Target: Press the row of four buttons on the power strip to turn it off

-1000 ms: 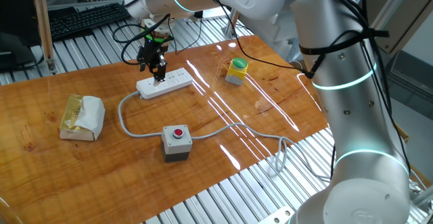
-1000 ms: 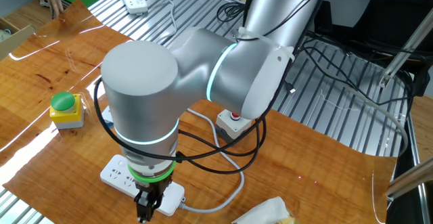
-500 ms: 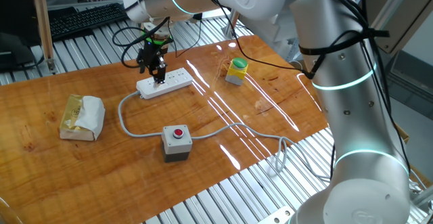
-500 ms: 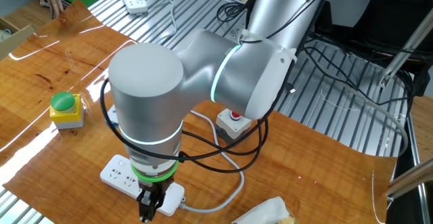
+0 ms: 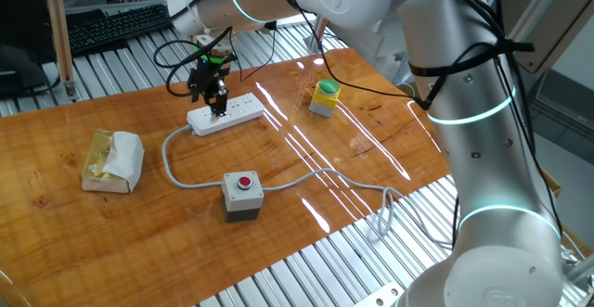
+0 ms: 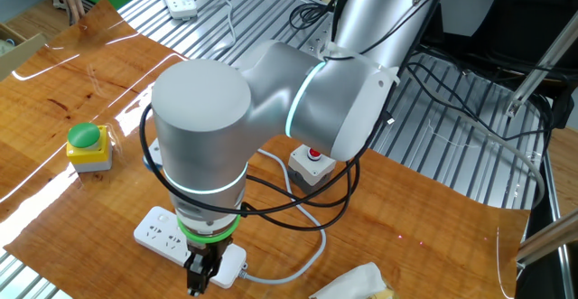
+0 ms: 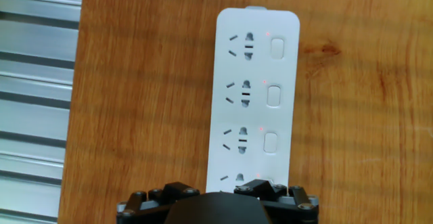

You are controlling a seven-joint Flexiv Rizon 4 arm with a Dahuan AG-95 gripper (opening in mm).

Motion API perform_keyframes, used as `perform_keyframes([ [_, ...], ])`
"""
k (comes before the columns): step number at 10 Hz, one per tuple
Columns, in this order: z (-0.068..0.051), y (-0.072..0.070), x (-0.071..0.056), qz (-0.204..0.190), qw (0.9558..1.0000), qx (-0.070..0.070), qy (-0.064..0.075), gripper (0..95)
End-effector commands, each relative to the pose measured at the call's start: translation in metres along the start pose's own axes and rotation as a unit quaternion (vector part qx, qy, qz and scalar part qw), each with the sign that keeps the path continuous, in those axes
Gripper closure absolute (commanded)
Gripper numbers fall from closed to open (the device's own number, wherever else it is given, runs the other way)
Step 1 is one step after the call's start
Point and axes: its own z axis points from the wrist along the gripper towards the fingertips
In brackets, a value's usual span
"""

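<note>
Hand view: the power strip (image 7: 257, 95) lies lengthwise on the wooden table (image 7: 149, 82), its white face up, with three of the four buttons (image 7: 274, 96) visible as pale rounded rectangles beside their sockets; the fourth, nearest the camera, is mostly hidden behind the black body of the gripper (image 7: 218, 200) at the lower edge. A ribbed metal surface (image 7: 37, 82) borders the wood on the left. One fixed view: the gripper (image 5: 214, 103) points straight down over the cable end of the power strip (image 5: 227, 114), fingertips at or just above its top face; contact cannot be confirmed, and no view shows the fingertips clearly enough to tell whether they are apart or together. A grey cable (image 5: 306, 179) leaves the strip and loops across the table. Nearer the camera stands a grey box with a red round button (image 5: 243, 196); a yellow block with a green button (image 5: 325, 96) sits beyond the strip, and a crumpled packet (image 5: 112, 159) lies to the left. The other fixed view: the arm's large joint (image 6: 203, 145) hangs above the strip (image 6: 158, 229).
</note>
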Motion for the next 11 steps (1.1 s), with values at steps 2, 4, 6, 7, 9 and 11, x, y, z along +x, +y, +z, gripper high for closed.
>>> perform_keyframes([
  [2, 0.0002, 0.0, -0.0003, 0.009, 1.0, -0.002, -0.004, 19.0],
  [4, 0.0002, 0.0, -0.0003, 0.011, 0.9999, -0.002, -0.006, 19.0],
  [6, 0.0041, 0.0008, -0.002, 0.01, 0.9999, -0.005, -0.005, 19.0],
  [7, 0.0058, 0.0017, -0.002, 0.009, 0.9999, -0.008, -0.002, 19.0],
  [9, 0.0064, 0.0018, -0.0017, 0.013, 0.9999, -0.008, 0.001, 19.0],
  [11, 0.0053, 0.0014, -0.0021, 0.012, 0.9999, -0.001, 0.0, 19.0],
])
